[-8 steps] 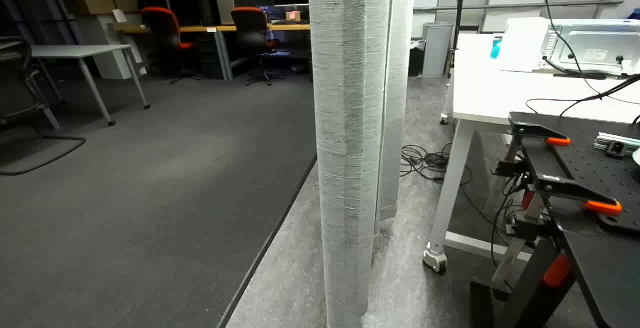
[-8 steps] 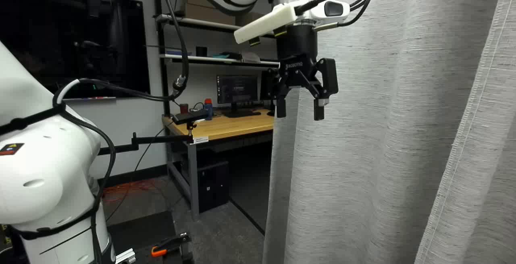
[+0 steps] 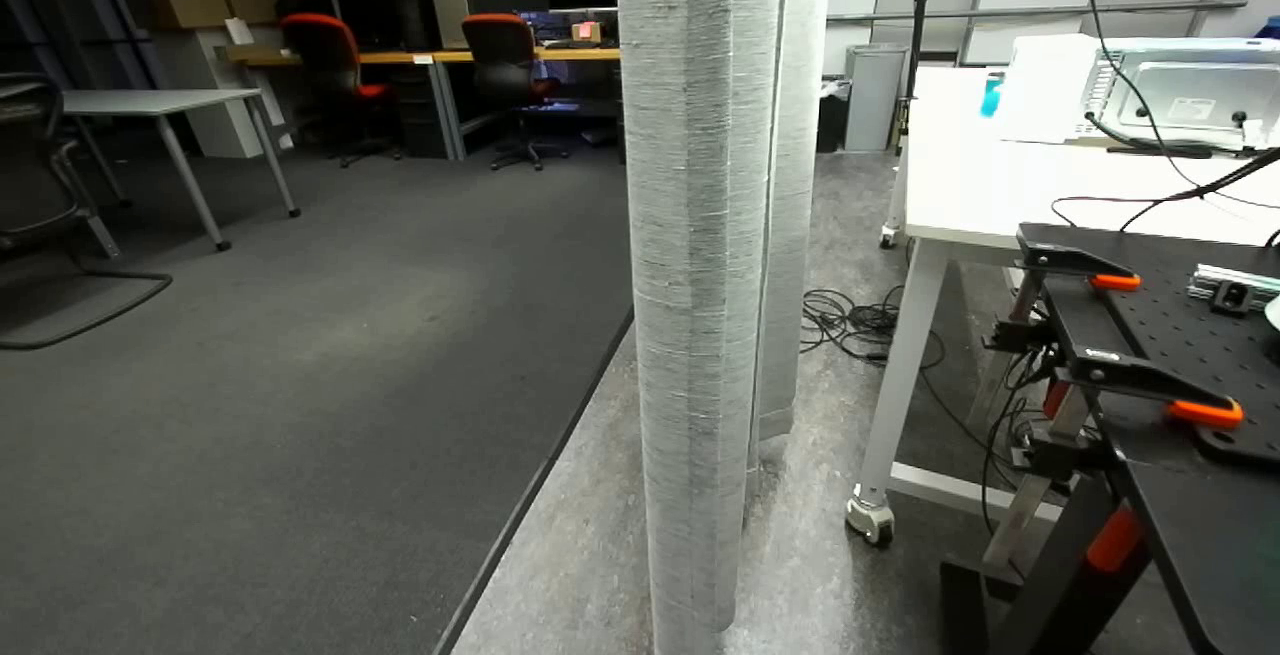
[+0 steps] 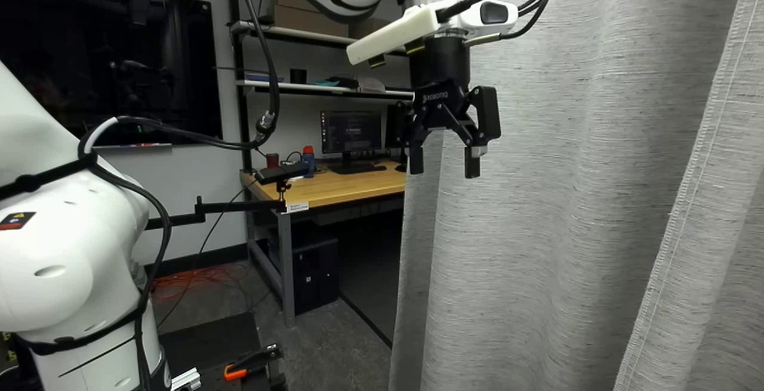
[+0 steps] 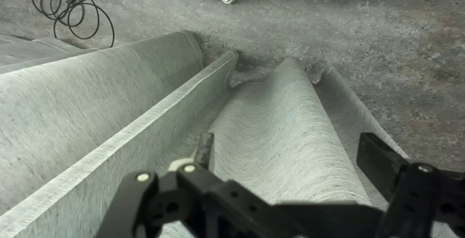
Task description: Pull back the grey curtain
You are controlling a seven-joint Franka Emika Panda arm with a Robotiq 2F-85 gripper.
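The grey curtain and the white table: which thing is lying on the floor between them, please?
A tangle of black cables lies on the floor between the grey curtain and the white table, seen in an exterior view.

In an exterior view, the grey curtain (image 4: 555, 230) at right is showing matt cloth (rough, slubby), the desktop (image 4: 352, 185) mid-frame smooth wood; upper left, a screen (image 4: 107, 21) is gleaming glossily.

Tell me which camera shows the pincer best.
An exterior view: the pincer hangs there whole, both fingers apart, in front of the curtain. The wrist view shows it close up from above, partly cut off by the frame. Nothing of it shows elsewhere.
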